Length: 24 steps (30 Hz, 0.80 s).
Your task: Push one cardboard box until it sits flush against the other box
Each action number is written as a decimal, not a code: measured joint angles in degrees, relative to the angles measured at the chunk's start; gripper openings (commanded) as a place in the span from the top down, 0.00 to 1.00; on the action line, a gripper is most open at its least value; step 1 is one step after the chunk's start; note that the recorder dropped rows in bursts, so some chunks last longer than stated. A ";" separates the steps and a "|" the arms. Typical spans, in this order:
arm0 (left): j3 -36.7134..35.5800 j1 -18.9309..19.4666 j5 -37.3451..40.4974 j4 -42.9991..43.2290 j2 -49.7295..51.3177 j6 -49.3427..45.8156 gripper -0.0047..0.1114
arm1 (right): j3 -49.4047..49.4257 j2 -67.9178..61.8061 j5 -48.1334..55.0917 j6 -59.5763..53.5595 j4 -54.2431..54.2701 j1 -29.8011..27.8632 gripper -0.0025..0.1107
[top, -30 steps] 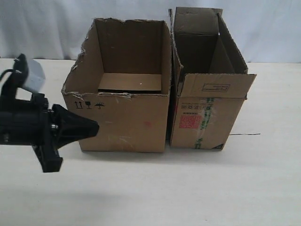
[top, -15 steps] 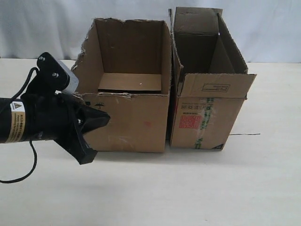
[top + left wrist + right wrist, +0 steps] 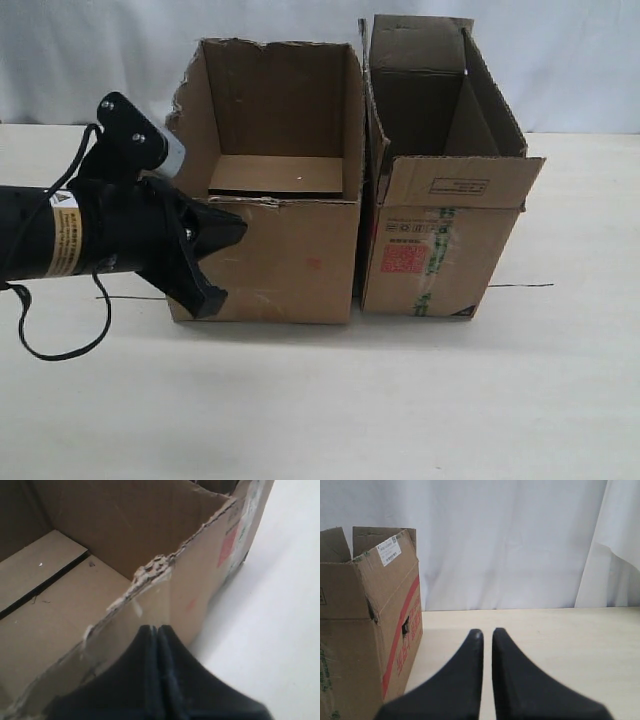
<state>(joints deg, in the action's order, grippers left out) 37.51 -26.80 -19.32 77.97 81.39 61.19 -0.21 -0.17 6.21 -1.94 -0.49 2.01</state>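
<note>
The cardboard box [image 3: 290,265], wide with ragged torn top edges, stands left of centre on the table. The other box [image 3: 440,250], narrower, with green tape and a red label, stands right beside it; only a thin dark slit shows between their fronts. My left gripper [image 3: 240,228] is shut and empty, its tip at the wide box's front wall near the left corner. The left wrist view shows that tip [image 3: 156,628] just under the torn rim [image 3: 150,572], with the other box [image 3: 235,540] beyond. My right gripper [image 3: 487,632] is shut, empty, apart from the other box [image 3: 370,620].
A white curtain [image 3: 560,60] hangs behind the table. A thin black wire [image 3: 520,286] lies on the pale tabletop [image 3: 400,400] right of the narrower box. The left arm's cable [image 3: 50,345] loops down at the left.
My left arm has swung slightly right at the same height, its shut tip still near the wide box's front left corner. Neither box has visibly moved.
</note>
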 measured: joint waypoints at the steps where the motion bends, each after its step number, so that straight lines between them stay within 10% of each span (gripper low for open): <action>1: 0.63 0.00 0.00 0.00 0.87 0.00 0.96 | 0.00 0.00 0.00 0.00 0.00 0.00 0.93; 24: 6.04 -0.11 -6.51 9.28 5.40 11.18 0.96 | 0.00 0.00 0.00 0.00 0.00 0.00 0.93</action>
<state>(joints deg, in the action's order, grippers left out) 43.55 -26.92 -25.82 87.26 86.79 72.37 -0.21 -0.17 6.21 -1.94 -0.49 2.01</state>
